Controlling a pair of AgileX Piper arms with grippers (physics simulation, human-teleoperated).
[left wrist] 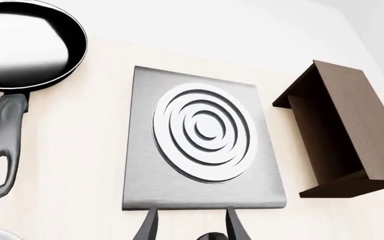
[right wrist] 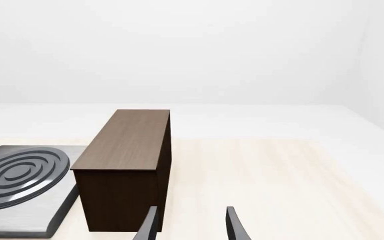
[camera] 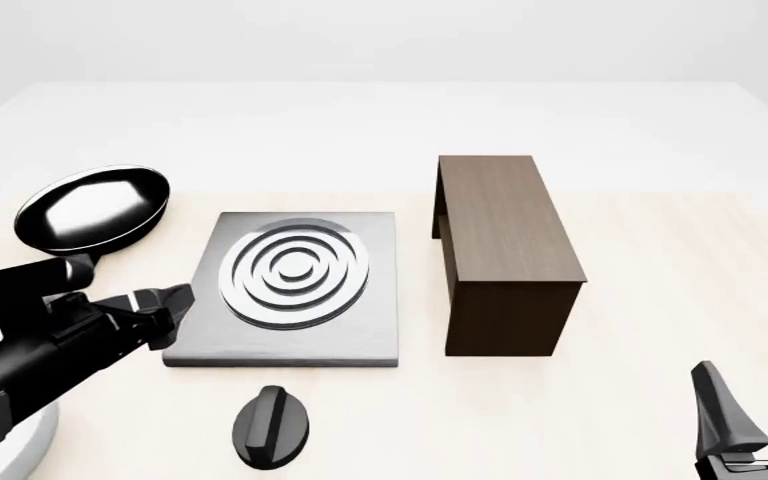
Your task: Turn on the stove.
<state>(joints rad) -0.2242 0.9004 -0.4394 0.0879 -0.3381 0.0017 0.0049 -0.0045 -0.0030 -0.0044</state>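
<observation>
Pale wood tabletop point(camera: 651, 300) carries the stove point(camera: 291, 290) left of centre, its black knob point(camera: 272, 425) lying apart just in front. Beside its left edge hangs the left gripper point(camera: 177, 310), fingers spread. Right of the stove stands a brown box point(camera: 504, 250), a frying pan point(camera: 91, 210) far left, and the right gripper point(camera: 758, 395) is spread too.

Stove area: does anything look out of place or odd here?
One thing: the knob is not mounted on the stove; it lies apart on the table, just in front of the slab's near edge. Nothing looks spilled or damaged.
</observation>
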